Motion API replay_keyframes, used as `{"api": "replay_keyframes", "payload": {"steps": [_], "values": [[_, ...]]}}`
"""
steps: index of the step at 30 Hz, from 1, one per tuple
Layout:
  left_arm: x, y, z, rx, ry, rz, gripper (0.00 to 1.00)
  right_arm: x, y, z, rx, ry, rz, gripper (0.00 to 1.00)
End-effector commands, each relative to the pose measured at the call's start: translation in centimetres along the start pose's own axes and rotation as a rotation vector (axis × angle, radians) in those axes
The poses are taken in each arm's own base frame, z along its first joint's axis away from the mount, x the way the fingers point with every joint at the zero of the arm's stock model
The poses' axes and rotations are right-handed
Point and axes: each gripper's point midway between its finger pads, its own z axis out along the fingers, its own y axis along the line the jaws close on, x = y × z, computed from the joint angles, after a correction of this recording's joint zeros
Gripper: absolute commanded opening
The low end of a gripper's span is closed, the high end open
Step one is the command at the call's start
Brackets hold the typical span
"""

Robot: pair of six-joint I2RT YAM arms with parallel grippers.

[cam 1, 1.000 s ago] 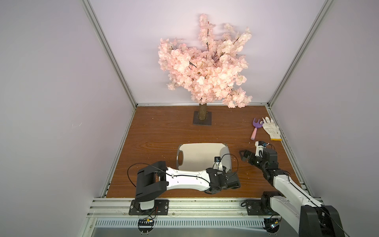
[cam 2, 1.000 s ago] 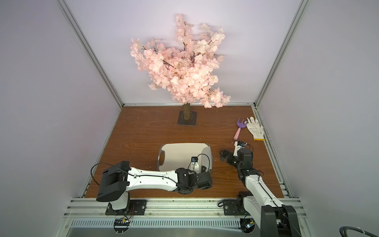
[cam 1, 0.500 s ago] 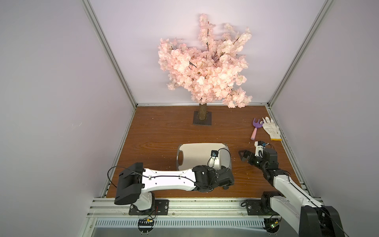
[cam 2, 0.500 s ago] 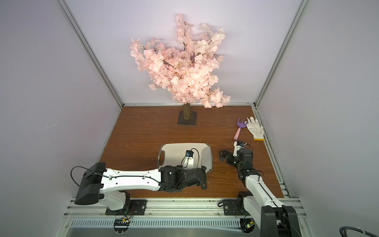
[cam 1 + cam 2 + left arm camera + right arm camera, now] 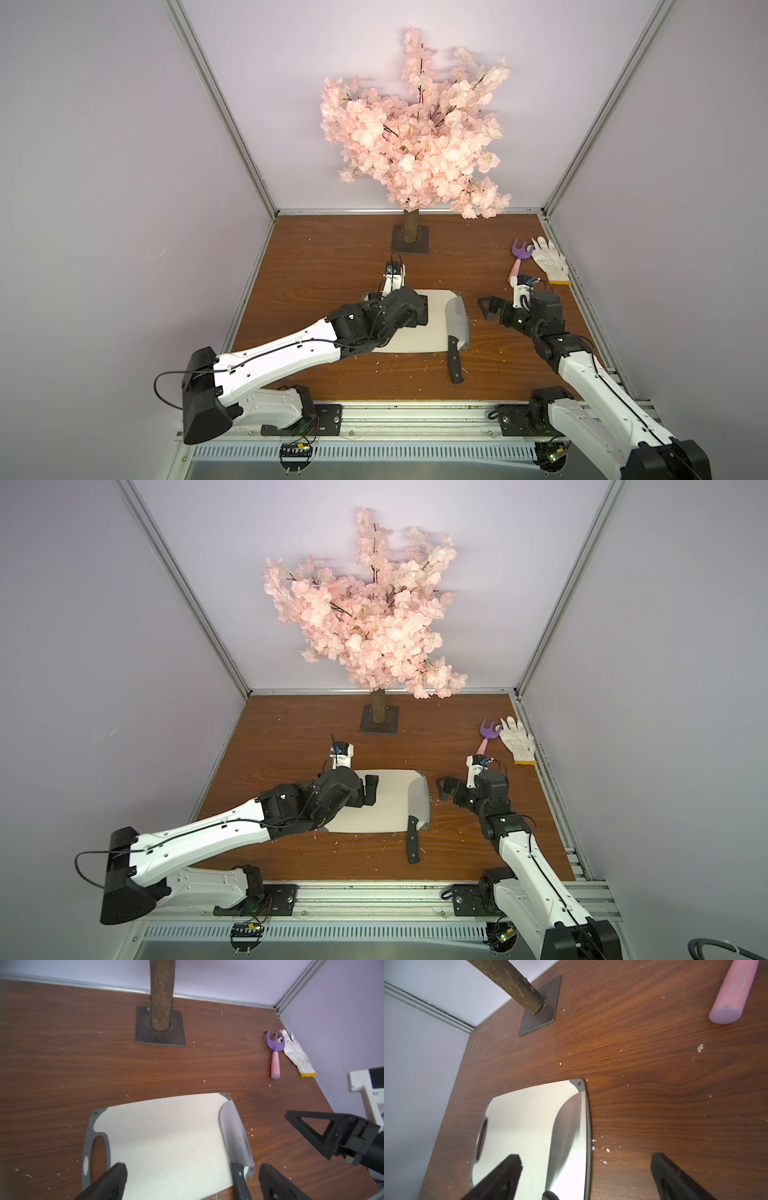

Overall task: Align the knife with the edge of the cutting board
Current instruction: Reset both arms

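- The knife [image 5: 456, 328] is lying flat along the right short edge of the cutting board [image 5: 436, 311]. Its blade is resting on the board and its black handle is sticking past the near edge onto the surface [image 5: 332, 270].
- It is running close to parallel with that rim, so the lining-up is looking finished or nearly so. Whether it is sitting exactly flush is hard to tell from these views.
- The left hand [image 5: 423, 309] is hovering over the middle of the board, fingers spread wide and gripping nothing. It is probably keeping clear so as not to disturb the knife.
- The right hand [image 5: 488, 309] is hanging just right of the board, also spread and empty, and is well placed for nudging the blade.
- A toy fork [image 5: 519, 257] and a white glove [image 5: 548, 264] are lying together at the far right, well apart from the board.
- A blossom tree [image 5: 415, 137] is standing at the far middle.
- Pale crumbs are dotting the brown wood, and plain lilac walls with metal corner rails are closing in the space.
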Motion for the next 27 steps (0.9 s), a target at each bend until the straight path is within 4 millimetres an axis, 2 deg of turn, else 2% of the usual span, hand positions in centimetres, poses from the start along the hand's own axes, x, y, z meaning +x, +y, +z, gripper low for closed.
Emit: {"api": "replay_keyframes", "payload": {"steps": [1, 6, 14, 20, 27], "values": [[-2.7, 2.4, -0.4, 0.000, -0.015, 0.018, 1.00, -0.5, 0.9, -0.3, 0.021, 0.028, -0.044, 0.99], [-5.6, 6.1, -0.7, -0.026, -0.056, -0.060, 1.00, -1.7, 2.1, -0.8, 0.015, 0.016, -0.082, 0.99], [-8.8, 11.8, -2.0, -0.119, -0.148, -0.183, 1.00, -4.4, 4.1, -1.3, 0.013, 0.019, -0.147, 1.00], [-9.3, 16.0, -2.1, -0.218, -0.199, -0.230, 1.00, -5.5, 5.1, -1.2, 0.022, 0.020, -0.175, 0.99], [-9.5, 19.5, -1.7, -0.291, -0.203, -0.245, 1.00, -4.6, 6.4, -1.3, 0.058, 0.025, -0.220, 1.00]]}}
